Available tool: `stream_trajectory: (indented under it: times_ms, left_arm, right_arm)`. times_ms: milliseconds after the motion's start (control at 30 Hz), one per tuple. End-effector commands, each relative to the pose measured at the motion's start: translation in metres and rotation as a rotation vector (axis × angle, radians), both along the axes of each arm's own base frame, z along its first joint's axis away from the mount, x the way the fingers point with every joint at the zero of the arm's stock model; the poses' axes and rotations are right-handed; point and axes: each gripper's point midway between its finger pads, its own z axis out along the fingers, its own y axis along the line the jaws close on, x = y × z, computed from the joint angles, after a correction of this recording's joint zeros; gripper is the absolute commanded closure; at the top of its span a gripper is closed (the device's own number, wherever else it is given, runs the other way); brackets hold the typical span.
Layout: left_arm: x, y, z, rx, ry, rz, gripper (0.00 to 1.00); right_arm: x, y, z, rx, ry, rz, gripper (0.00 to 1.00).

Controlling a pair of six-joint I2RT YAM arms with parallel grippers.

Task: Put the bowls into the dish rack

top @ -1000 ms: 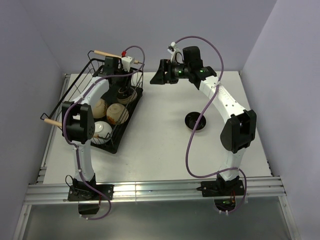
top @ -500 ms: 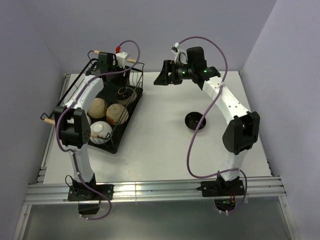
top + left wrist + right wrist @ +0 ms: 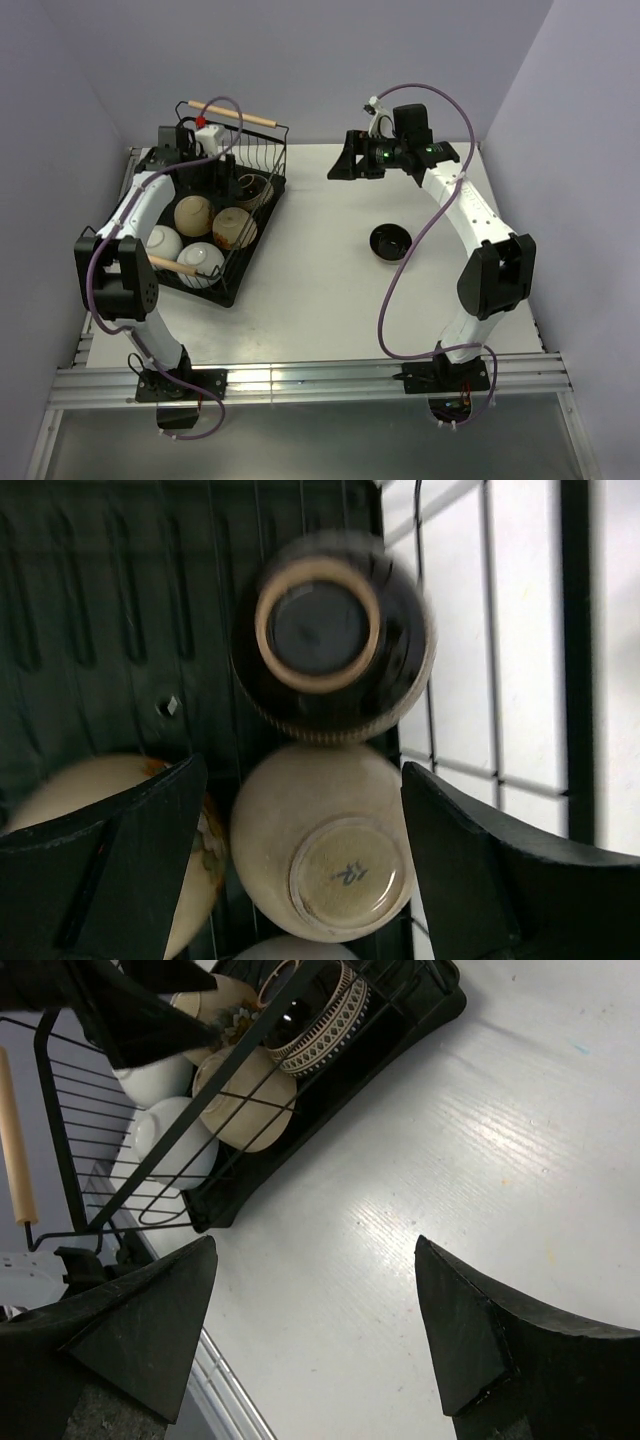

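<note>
The dish rack (image 3: 262,205) stands at the table's left with several bowls in it. A brown bowl (image 3: 252,188) lies at its far right corner. Two cream bowls (image 3: 193,214) (image 3: 234,227) sit mid-rack, and two white bowls (image 3: 163,240) (image 3: 203,258) sit nearer. My left gripper (image 3: 213,170) hangs open above them, holding nothing. In the left wrist view it (image 3: 303,770) spans a cream bowl (image 3: 325,855) below the upturned brown bowl (image 3: 335,630). A black bowl (image 3: 390,241) rests on the table, right of centre. My right gripper (image 3: 342,163) (image 3: 315,1245) is open over bare table beyond it.
The rack's wooden handles (image 3: 235,113) (image 3: 180,266) run along its far and near ends. Grey walls close in the table on the left, back and right. A metal rail (image 3: 300,380) runs along the near edge by the arm bases.
My left gripper has opened and drawn back leftward from the brown bowl, which stays in the rack. My right arm has shifted to the right, gripper still open.
</note>
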Motion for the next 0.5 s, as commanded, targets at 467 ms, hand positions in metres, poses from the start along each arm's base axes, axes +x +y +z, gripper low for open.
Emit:
stream_trajectory:
  times_ms: [467]
  left_arm:
    - [0.011, 0.004, 0.02, 0.271, -0.415, -0.521, 0.18]
  right_arm:
    - [-0.001, -0.021, 0.008, -0.033, -0.041, -0.019, 0.13]
